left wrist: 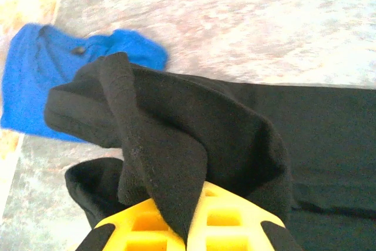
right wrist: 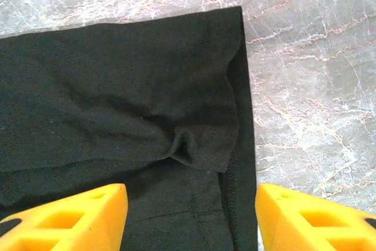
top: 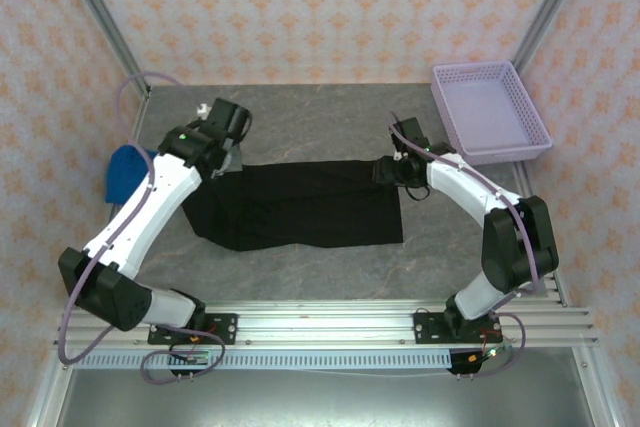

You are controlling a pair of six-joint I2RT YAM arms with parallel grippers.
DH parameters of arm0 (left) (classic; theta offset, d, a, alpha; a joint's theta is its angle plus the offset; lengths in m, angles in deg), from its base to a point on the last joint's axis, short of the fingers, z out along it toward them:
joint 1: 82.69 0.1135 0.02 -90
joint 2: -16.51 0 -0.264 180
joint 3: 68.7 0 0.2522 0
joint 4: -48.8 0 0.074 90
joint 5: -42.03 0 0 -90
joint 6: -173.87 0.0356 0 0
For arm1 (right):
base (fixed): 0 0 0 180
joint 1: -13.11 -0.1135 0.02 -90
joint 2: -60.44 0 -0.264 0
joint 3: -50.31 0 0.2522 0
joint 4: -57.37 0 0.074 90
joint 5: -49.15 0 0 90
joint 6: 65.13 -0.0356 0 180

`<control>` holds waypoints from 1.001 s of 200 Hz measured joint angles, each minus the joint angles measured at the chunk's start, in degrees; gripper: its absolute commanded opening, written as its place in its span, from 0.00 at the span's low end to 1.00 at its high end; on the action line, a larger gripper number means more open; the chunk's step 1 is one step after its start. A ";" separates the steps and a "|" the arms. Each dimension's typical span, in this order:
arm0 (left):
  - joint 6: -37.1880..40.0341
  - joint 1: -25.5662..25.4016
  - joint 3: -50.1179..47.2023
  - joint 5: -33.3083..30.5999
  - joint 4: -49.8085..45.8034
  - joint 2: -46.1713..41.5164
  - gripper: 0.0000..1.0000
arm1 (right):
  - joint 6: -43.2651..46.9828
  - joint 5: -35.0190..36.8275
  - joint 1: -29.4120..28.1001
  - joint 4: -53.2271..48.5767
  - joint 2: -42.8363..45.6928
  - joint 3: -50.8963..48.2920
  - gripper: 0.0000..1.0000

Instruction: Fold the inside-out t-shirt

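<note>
Left gripper (left wrist: pixel 187 223): clamping inside-out t-shirt (top: pixel 300 207) at its bunched end; right gripper (right wrist: pixel 189 210): hanging open over its opposite edge. Lying on grey marbled table (top: pixel 330 117), patterned walls (top: pixel 300 7) around; blue garment (top: pixel 125 172) left of shirt, lilac basket (top: pixel 448 112) right.

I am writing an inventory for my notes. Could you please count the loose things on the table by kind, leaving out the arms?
Garments: 2 (black t-shirt, blue garment)
Baskets: 1 (lilac basket)
Total: 3
</note>
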 measured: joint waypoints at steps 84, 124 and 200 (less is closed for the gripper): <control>-4.35 -20.68 18.40 1.77 -2.23 18.43 0.00 | -1.07 -1.25 4.48 0.44 0.02 -4.07 0.60; -7.58 -23.65 21.05 6.64 -0.31 27.06 0.00 | -1.75 -1.18 5.29 0.57 0.48 -4.83 0.60; -13.57 -28.81 34.62 15.65 8.63 46.60 0.13 | -5.07 0.50 8.41 0.42 4.98 -9.64 0.61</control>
